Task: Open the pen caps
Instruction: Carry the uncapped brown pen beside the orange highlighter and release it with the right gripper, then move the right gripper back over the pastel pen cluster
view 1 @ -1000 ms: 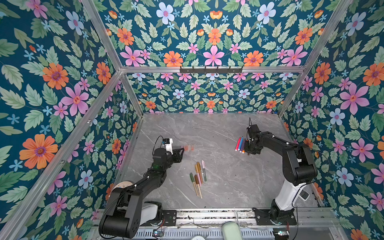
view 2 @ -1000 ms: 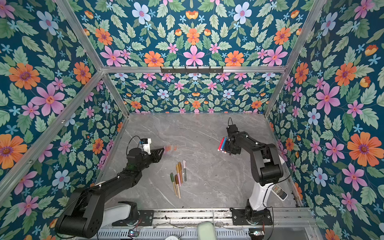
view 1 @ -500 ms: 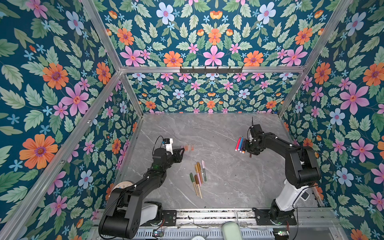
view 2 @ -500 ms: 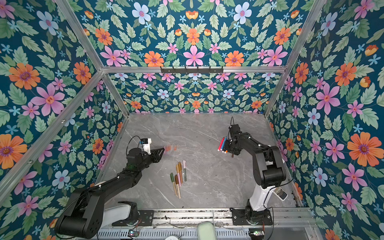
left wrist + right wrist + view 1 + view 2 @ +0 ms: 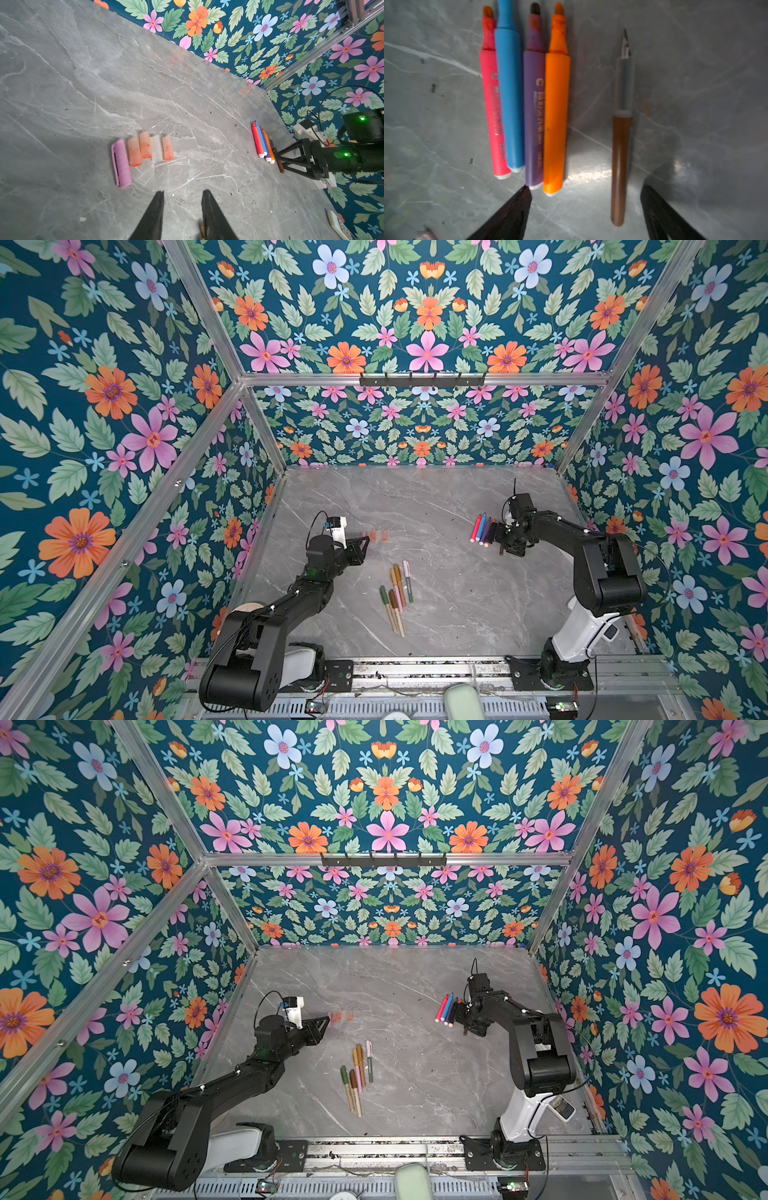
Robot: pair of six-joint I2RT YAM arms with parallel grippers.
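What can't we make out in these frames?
- Left wrist view: brown bit between the left jaws, cut off by the frame edge; unclear whether it is held.
- Right wrist view: print on the purple marker, blurred.
- Both top views: caps too small and blurred to count.

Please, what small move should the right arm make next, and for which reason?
Probably lift the right pincer away and turn toward the capped pens in the middle. Its jaws stand open, and the brown pen lies uncapped on the table beside the four bright markers, so nothing remains to do here.
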